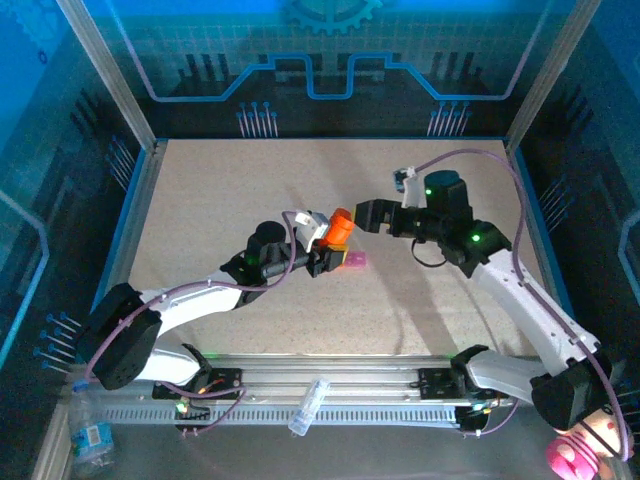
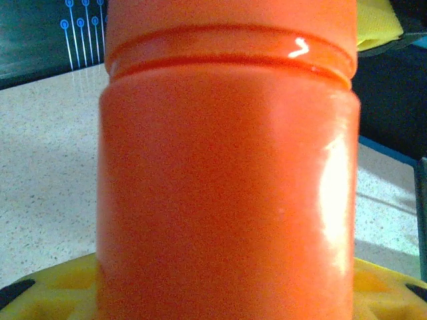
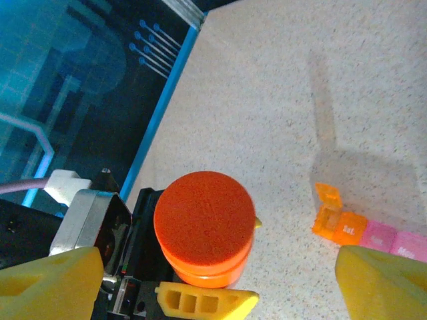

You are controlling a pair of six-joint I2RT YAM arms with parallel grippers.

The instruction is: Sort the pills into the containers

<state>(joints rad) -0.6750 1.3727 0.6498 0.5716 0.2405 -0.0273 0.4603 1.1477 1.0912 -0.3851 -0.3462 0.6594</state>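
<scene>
My left gripper (image 1: 332,244) is shut on an orange pill bottle (image 1: 340,227), holding it upright above the table with its cap on. In the left wrist view the bottle (image 2: 227,180) sits right against the camera. The right wrist view looks down on the bottle's cap (image 3: 203,217), with a yellow left finger (image 3: 207,301) against its side. My right gripper (image 1: 363,215) hovers just right of the cap, open, its yellow fingers (image 3: 47,287) spread wide. The containers (image 3: 367,230), orange and pink, lie on the table beside the bottle, the end orange lid up. No pills can be seen.
A clear tube (image 1: 308,405) lies on the front rail between the arm bases. A plastic water bottle (image 1: 90,435) stands outside the near left corner. Blue-edged walls (image 1: 135,195) enclose the speckled table (image 1: 250,180).
</scene>
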